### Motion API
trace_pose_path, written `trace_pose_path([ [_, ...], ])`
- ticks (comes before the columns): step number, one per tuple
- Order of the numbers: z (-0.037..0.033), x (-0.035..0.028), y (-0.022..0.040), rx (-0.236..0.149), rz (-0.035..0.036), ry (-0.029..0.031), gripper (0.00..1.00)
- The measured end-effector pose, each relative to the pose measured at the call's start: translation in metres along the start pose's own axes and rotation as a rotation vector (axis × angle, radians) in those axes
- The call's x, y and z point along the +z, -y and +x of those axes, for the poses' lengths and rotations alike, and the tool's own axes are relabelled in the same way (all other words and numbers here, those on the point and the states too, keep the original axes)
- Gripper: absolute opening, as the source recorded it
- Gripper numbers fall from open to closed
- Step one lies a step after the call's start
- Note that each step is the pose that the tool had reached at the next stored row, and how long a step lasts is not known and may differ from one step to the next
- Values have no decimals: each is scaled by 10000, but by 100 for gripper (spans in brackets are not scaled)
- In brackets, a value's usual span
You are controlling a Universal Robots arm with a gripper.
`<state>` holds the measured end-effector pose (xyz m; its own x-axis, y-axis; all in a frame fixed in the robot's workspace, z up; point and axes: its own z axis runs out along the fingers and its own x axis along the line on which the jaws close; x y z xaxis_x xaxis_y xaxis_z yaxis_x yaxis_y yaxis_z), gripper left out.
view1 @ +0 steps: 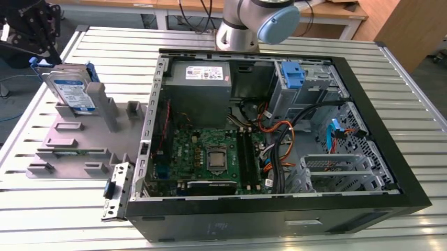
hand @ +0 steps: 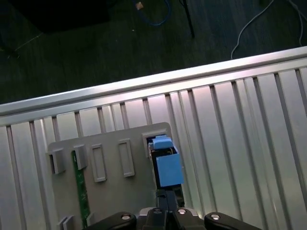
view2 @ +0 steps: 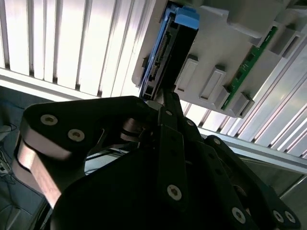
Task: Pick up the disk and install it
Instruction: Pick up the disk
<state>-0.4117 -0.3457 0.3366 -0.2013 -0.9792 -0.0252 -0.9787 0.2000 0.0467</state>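
We see gripper [view2: 166, 99] above grey rack [view1: 77, 142], fingers pressed together, holding nothing. Disk [view1: 70, 88] stands on edge in rack's slot, not yet lifted; we judge upright stance leaves its top edge free for grasping. On exterior view's right of rack: open computer case [view1: 412, 201].

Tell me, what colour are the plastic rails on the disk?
Blue. The rails on the disk show best in the exterior view.
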Motion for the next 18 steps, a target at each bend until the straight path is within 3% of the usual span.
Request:
trace_pose_path([
  [18, -8, 3, 21, -364, -11, -12, 11],
])
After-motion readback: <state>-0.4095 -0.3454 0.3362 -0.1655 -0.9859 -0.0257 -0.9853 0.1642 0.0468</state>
